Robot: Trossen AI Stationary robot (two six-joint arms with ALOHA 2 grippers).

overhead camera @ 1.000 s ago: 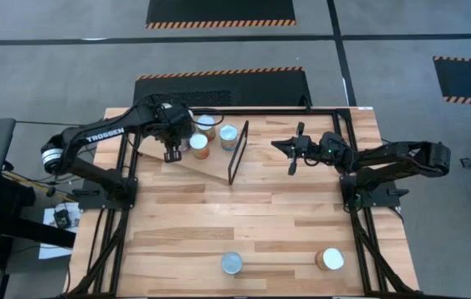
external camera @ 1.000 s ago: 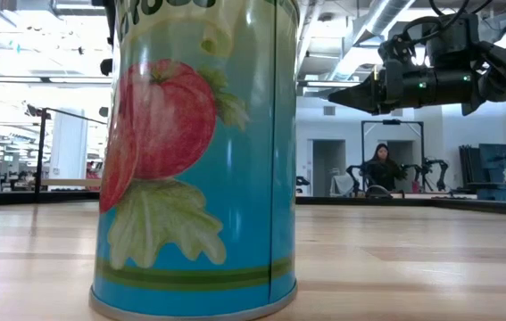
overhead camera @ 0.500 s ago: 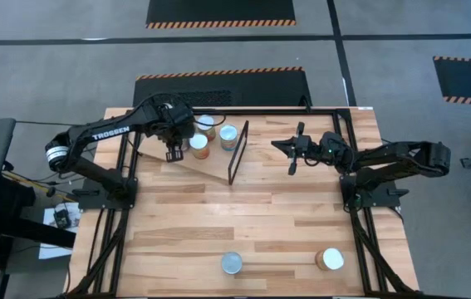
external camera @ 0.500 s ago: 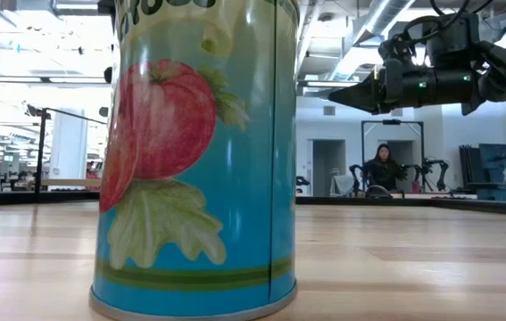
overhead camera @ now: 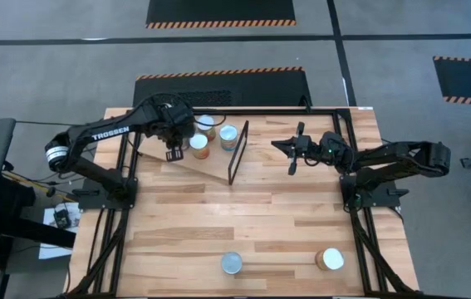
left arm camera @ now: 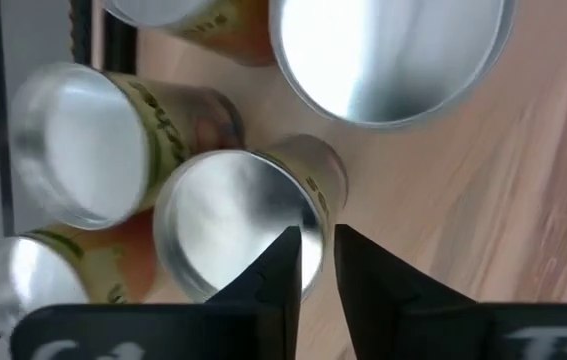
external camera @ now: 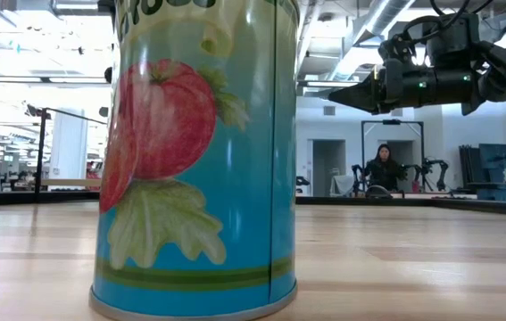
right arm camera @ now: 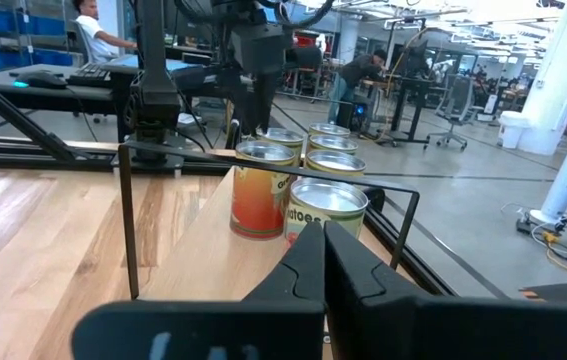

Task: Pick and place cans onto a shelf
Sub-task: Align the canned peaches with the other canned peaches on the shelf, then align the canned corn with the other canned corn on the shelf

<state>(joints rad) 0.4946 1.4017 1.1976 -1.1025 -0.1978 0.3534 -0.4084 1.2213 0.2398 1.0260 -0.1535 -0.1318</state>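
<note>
High view gives you the whole bench (overhead camera: 252, 224). The tilted shelf (overhead camera: 192, 169) lies at its far left, black frame toward the middle.

The left arm reaches over the shelf. Since a second ago it has crept only slightly, and over the last half second it has not moved. Nothing else on the bench has shifted. I would judge a can has been set down there and the next pick has not started.

The right arm waits over the far right of the bench, clear of the shelf.

A cluster of cans (overhead camera: 228, 134) stands on the shelf. Two loose cans are still at the near edge, a grey-topped one (overhead camera: 232, 263) and a white-topped one (overhead camera: 330, 259), so you have work left.

The left tool (overhead camera: 171, 154) hangs over the cluster. Only the left wrist view settles its state: the left tool (left arm camera: 315, 240) has just a thin slit between its fingers, holds nothing, and sits above one silver lid (left arm camera: 238, 225).

The right tool (overhead camera: 278, 145) points at the shelf. In its own wrist view its fingers are pressed together and empty.

That wrist view also shows the printed labels, which the high view hides. The low view is mostly filled by a blue tomato can (external camera: 199, 152).
</note>
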